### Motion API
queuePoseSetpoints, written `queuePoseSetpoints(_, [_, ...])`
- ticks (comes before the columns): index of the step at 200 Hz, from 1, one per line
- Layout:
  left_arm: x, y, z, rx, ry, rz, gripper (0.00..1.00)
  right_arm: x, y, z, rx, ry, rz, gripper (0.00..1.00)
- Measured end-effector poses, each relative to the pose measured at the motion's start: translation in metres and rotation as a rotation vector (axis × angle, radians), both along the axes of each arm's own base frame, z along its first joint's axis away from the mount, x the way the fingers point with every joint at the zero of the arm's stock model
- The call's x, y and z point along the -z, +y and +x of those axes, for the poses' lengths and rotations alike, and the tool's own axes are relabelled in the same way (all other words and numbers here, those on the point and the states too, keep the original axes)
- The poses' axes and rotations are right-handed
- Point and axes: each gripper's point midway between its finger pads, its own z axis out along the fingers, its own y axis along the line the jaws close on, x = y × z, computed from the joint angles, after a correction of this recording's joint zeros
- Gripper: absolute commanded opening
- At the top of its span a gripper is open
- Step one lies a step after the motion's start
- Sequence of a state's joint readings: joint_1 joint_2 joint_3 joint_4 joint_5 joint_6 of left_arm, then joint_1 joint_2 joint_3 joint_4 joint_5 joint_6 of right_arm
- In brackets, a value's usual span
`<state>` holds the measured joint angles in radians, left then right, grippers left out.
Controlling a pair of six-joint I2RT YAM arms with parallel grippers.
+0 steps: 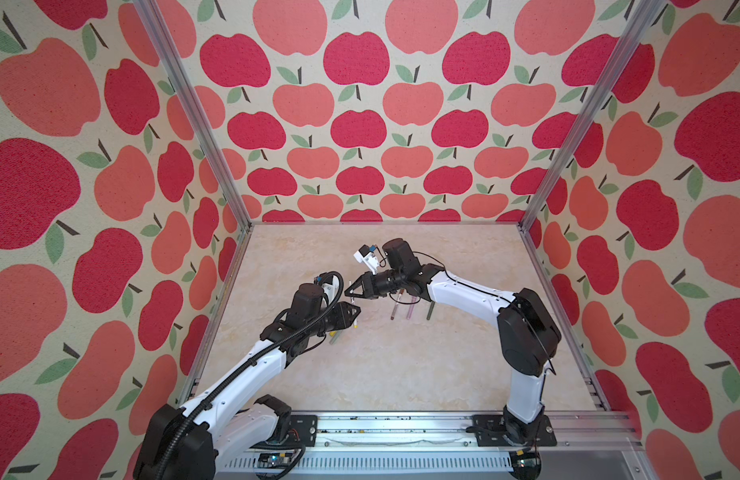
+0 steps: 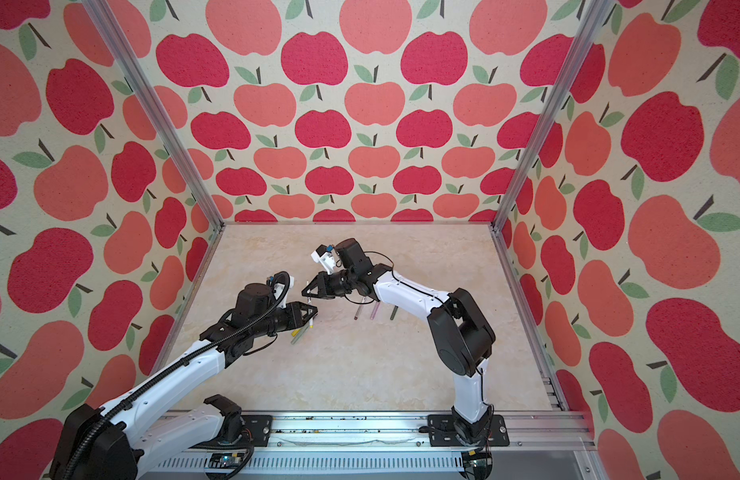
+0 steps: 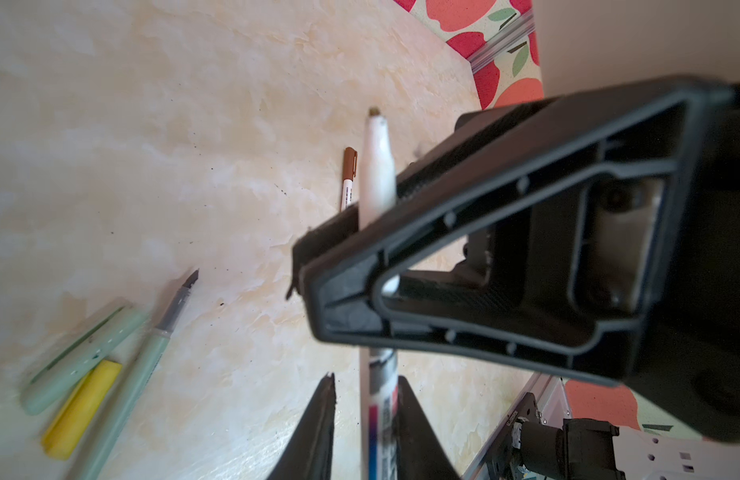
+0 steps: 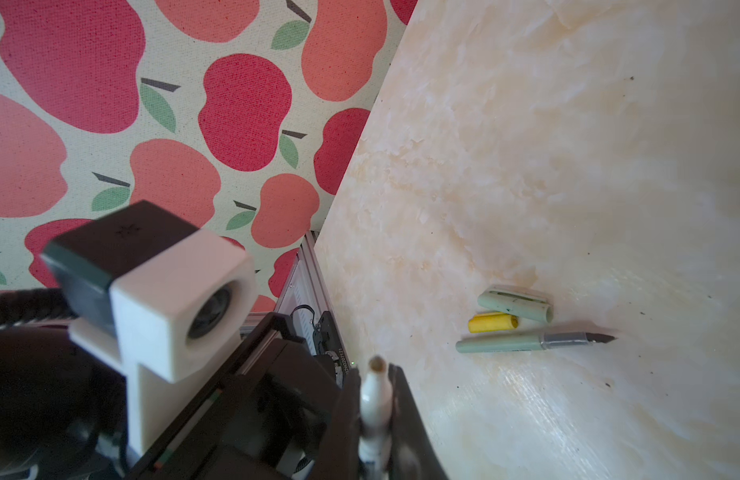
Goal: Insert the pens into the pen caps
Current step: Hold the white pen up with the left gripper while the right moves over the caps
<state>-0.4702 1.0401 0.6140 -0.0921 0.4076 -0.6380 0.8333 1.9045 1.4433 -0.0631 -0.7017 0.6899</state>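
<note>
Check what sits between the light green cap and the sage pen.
The yellow cap, flanked by light green cap and sage pen; clear in right wrist view.

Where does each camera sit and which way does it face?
Both top views: high above the bases, looking down on the table; whole arms, left pincer, right pincer show.
Left wrist: on the left arm, facing along its fingers; the right pincer looms close.
Right wrist: on the right arm, facing past its fingers to the left wrist camera.
Shared: both wrist views show white pen, yellow cap.
</note>
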Motion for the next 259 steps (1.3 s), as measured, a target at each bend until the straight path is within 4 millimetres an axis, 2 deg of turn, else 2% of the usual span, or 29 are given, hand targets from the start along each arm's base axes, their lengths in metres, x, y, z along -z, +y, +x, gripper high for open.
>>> queuePoseSetpoints(15, [0.001, -0.001, 0.001, 0.0, 0.002, 0.001, 0.22, 0.0, 0.0, 0.0, -0.001, -0.002, 0.002, 0.0])
queuePoseSetpoints(46, [-0.003, -0.003, 0.002, 0.007, -0.013, -0.004, 0.03, -0.001, 0.001, 0.0, 0.0, -0.003, 0.006, 0.0])
queuePoseSetpoints(81, [-0.004, -0.001, 0.004, -0.009, -0.016, 0.005, 0.0, -0.003, 0.002, 0.001, 0.002, -0.01, 0.014, 0.0])
queuePoseSetpoints(90, [-0.005, 0.001, 0.003, -0.017, -0.017, 0.014, 0.0, -0.004, 0.003, 0.001, 0.0, -0.013, 0.018, 0.05])
queuePoseSetpoints(111, [-0.007, 0.007, 0.0, -0.036, -0.02, 0.036, 0.0, -0.006, 0.006, -0.003, -0.008, -0.013, 0.028, 0.27])
queuePoseSetpoints(121, [-0.005, 0.016, -0.001, -0.073, -0.012, 0.066, 0.0, -0.007, 0.006, -0.004, -0.013, -0.017, 0.029, 0.34])
queuePoseSetpoints(134, [-0.001, 0.032, -0.004, -0.132, 0.003, 0.112, 0.0, -0.006, 0.004, 0.0, -0.005, -0.022, 0.024, 0.38])
queuePoseSetpoints(156, [0.001, 0.062, -0.012, -0.235, 0.021, 0.191, 0.0, 0.002, -0.002, 0.006, 0.02, -0.04, -0.016, 0.39])
queuePoseSetpoints(178, [-0.004, 0.096, -0.024, -0.359, 0.024, 0.264, 0.0, 0.016, -0.009, 0.008, 0.037, -0.081, -0.09, 0.41])
queuePoseSetpoints(200, [-0.008, 0.121, -0.032, -0.457, 0.014, 0.312, 0.0, 0.024, -0.011, 0.007, 0.02, -0.151, -0.16, 0.42])
queuePoseSetpoints(234, [-0.007, 0.14, -0.039, -0.523, 0.01, 0.368, 0.0, 0.035, 0.008, -0.011, -0.111, -0.299, -0.238, 0.42])
queuePoseSetpoints(259, [-0.005, 0.144, -0.041, -0.535, 0.017, 0.386, 0.0, 0.058, 0.025, -0.035, -0.255, -0.362, -0.29, 0.43])
